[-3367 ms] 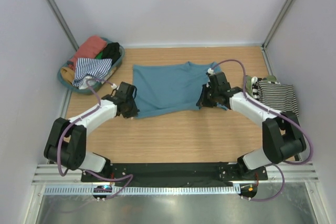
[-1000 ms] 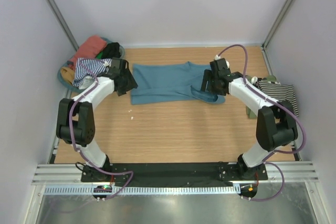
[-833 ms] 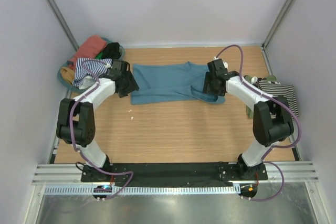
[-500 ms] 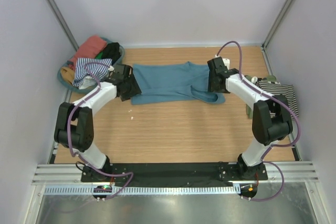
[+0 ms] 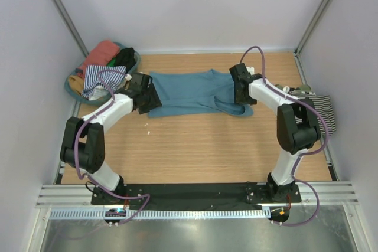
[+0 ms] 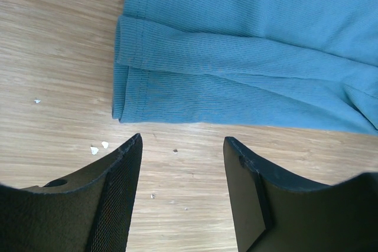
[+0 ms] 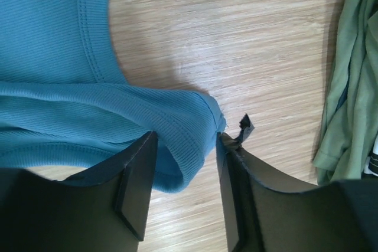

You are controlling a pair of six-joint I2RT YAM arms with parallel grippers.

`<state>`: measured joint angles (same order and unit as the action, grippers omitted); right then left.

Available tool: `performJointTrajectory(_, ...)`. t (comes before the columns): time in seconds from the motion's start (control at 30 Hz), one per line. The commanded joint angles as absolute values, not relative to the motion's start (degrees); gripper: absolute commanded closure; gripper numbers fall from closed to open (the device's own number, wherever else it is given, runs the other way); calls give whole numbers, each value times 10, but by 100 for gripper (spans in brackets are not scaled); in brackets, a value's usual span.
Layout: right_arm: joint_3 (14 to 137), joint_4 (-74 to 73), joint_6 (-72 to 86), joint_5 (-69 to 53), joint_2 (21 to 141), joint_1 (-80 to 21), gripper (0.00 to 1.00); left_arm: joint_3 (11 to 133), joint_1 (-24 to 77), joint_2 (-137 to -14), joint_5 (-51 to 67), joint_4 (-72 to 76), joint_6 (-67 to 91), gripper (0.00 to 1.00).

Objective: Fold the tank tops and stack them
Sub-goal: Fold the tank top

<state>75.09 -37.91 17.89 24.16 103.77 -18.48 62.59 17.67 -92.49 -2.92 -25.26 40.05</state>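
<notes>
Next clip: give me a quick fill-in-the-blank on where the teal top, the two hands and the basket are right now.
1. The left hand stands open over the bare ___ tabletop, just short of the teal tank top's hem.
2. One ___ of that top lies between the right hand's fingers.
3. The round basket sits by the tabletop's far ___ corner.

Missing words: wooden; strap; left.
</notes>
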Motion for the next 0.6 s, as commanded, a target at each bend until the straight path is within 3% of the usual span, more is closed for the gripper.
performJointTrajectory(0.0, 781, -385, 169, 240, 1042, -185, 50, 624, 178, -904, -29, -234, 394, 41)
performJointTrajectory(0.13, 796, -394, 164, 229, 1064, -185, 71, 625, 177, -905, -28, -234, 392, 42)
performJointTrajectory(0.2, 805, -395, 163, 228, 1074, -185, 91, 625, 178, -904, -29, -234, 392, 43)
performJointTrajectory(0.33, 813, -398, 161, 225, 1077, -185, 99, 623, 177, -901, -33, -234, 390, 43)
performJointTrajectory(0.57, 857, -412, 157, 254, 1099, -181, 99, 627, 178, -910, -33, -233, 391, 43)
